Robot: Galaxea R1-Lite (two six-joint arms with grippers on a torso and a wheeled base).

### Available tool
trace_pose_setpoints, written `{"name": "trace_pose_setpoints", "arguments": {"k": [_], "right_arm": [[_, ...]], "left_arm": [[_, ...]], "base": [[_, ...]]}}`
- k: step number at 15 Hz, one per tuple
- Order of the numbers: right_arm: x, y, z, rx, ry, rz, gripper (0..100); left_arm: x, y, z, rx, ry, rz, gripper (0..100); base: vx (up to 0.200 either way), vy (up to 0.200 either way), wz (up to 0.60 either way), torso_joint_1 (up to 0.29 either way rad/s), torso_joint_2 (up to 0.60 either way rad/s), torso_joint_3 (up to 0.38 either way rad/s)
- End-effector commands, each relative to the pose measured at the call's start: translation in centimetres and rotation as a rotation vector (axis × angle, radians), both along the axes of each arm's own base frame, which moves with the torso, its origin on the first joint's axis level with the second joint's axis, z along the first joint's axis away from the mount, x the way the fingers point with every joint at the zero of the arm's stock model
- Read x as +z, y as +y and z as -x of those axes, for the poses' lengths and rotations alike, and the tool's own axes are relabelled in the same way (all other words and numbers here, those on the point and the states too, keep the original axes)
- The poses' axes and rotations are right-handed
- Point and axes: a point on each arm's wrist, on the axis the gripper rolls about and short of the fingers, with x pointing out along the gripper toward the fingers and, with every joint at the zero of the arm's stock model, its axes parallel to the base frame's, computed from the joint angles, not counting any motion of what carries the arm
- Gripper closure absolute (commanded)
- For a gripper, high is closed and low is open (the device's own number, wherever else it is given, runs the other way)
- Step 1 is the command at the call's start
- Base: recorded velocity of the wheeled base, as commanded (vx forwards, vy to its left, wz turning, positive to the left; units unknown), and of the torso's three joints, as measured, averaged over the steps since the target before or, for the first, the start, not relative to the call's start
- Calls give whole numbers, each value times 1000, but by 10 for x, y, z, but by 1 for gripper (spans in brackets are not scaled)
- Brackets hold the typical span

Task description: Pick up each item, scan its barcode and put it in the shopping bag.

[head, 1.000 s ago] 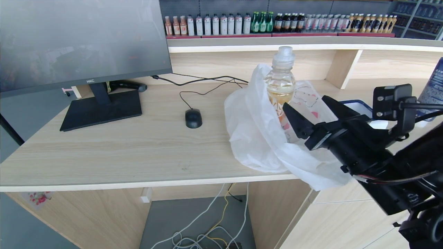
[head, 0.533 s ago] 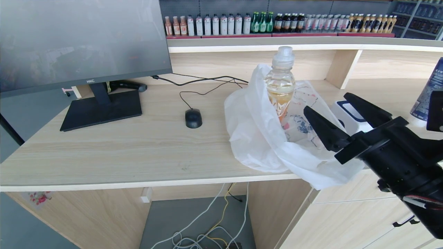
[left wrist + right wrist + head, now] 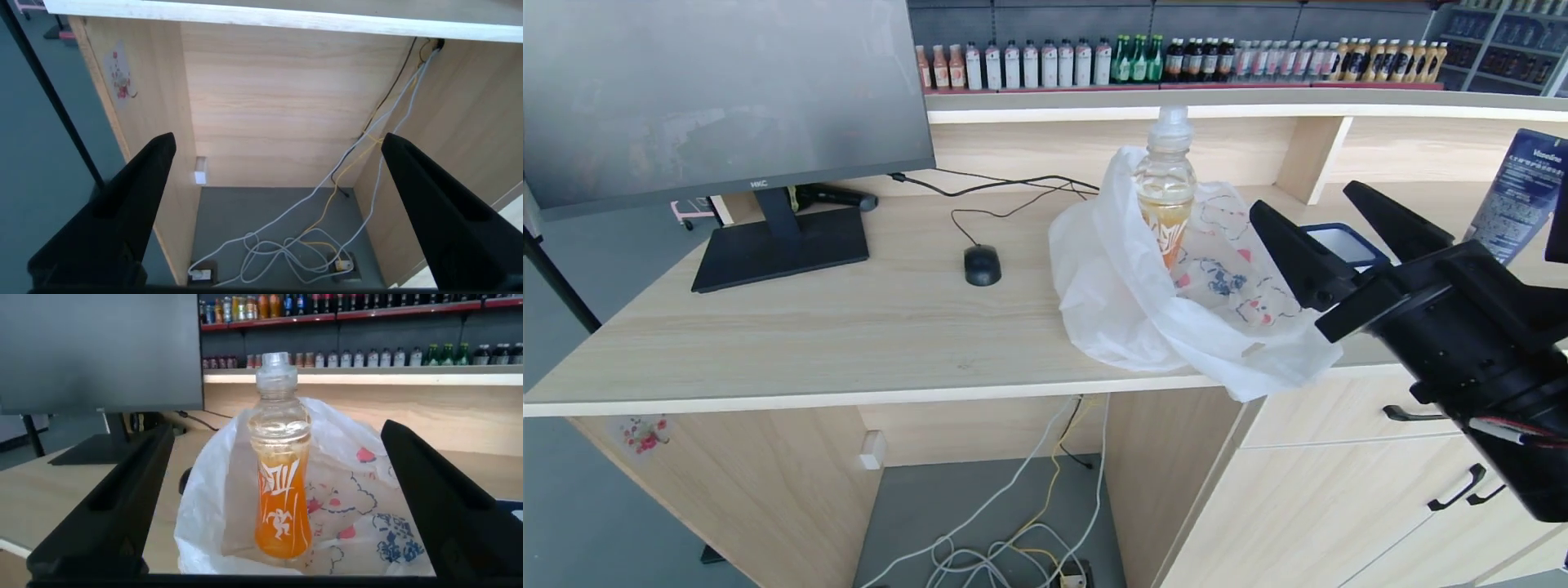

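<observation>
Here, a long wooden checkout counter (image 3: 849,335) carries a dark monitor (image 3: 719,90) at the robot's left and a white shopping bag (image 3: 1127,318) slumped near the front edge, its loose plastic spilling over the lip. The right gripper (image 3: 1300,196) hangs just beside the bag on its right, jaws spread wide and holding nothing. The left gripper (image 3: 278,139) is low, aimed under the counter at a tangle of floor cables (image 3: 286,245), its jaws likewise wide apart and empty. A clear bottle (image 3: 1165,192) part filled with orange drink stands upright inside the bag's open mouth, so that item appears bagged. A blue packet (image 3: 1515,192) at the far right looks the likely next pick, though whether it rests on the counter cannot be told. A black mouse (image 3: 982,265) sits well apart to the bag's left. Doing the step well probably means drawing the open fingers clear without snagging the thin plastic, since a tug could topple the tall bottle, then gripping the next item by its sides with the barcode left uncovered for scanning.
</observation>
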Motion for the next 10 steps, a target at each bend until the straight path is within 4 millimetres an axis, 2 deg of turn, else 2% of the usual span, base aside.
{"name": "trace_pose_setpoints", "arguments": {"k": [1,3,10], "right_arm": [[-4,2,-4,-2,16,10,0],[-5,1,-4,-5,19,12,0],[-6,-4,-5,-25,23,14,0]], "left_arm": [[0,0,0,2,0,2,0],[0,0,0,0,1,-2,0],[0,0,0,2,0,2,0]], "base": [[0,0,0,0,0,0],[0,0,0,0,0,0],[0,-200,0,5,0,2]]}}
